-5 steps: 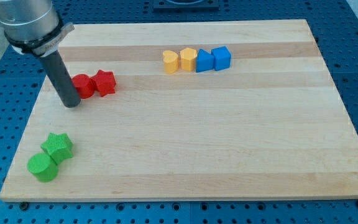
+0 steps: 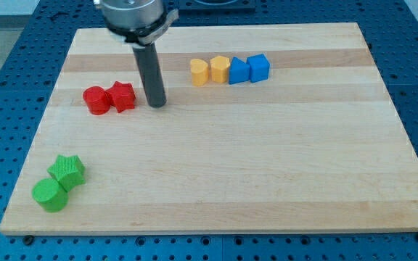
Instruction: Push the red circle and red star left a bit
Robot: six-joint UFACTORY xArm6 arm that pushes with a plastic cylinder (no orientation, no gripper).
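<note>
1. The red circular block (image 2: 96, 100) and the red star-shaped block (image 2: 123, 96) sit touching near the left edge of the pale wooden board (image 2: 267, 167), star on the view's right.
2. Our tool is a plain dark rod with nothing to spread or pinch; my tip (image 2: 157, 105) rests just right of the star, apart from it.
3. We judge the leftward push not yet begun.
4. No readable writing.

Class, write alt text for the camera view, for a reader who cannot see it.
My tip rests just right of the red star, which touches the red circle on its left. Two yellow and two blue blocks line the board's top; a green star and green circle sit bottom left.
</note>
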